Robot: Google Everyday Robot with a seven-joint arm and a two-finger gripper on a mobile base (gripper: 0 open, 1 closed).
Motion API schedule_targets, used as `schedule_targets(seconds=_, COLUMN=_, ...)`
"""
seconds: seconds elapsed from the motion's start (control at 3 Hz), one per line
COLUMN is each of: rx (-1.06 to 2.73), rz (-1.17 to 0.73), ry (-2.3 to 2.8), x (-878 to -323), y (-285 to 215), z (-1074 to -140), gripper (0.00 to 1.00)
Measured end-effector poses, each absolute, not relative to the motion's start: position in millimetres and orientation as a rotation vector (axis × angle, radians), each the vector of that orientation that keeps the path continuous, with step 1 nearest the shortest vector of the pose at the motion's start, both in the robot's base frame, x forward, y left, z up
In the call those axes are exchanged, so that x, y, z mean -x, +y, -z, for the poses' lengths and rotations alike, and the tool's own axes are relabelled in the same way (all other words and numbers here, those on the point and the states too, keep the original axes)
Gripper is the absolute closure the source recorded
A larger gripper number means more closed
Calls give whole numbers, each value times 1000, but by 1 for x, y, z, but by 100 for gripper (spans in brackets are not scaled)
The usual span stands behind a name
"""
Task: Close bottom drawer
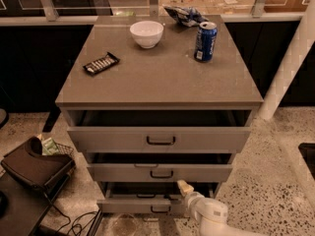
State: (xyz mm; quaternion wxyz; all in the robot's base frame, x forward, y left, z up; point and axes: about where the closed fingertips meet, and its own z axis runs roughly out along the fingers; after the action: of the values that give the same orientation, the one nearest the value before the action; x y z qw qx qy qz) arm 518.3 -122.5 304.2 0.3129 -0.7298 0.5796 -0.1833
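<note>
Bottom drawer point(128, 205) is pulled out at the foot of the cabinet point(162, 77), below the mid drawer point(118, 172) & top drawer point(108, 139), both open too. Gripper point(185, 187) is low on the rt, tip at the bottom drawer's upper front edge toward its rt end. Can't tell if it's spread or pressed together.

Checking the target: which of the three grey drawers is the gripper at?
The bottom drawer, the narrowest front, lowest of the three; the gripper sits at its upper right edge.
</note>
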Motion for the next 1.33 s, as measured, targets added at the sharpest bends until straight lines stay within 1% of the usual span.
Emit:
schedule_targets(seconds=1.0, rx=1925, rz=481, ry=1528, x=-518, y=-121, z=-303, gripper=88)
schedule_targets(seconds=1.33, rx=1954, rz=476, ry=1563, x=-514, y=-123, z=-291, gripper=100)
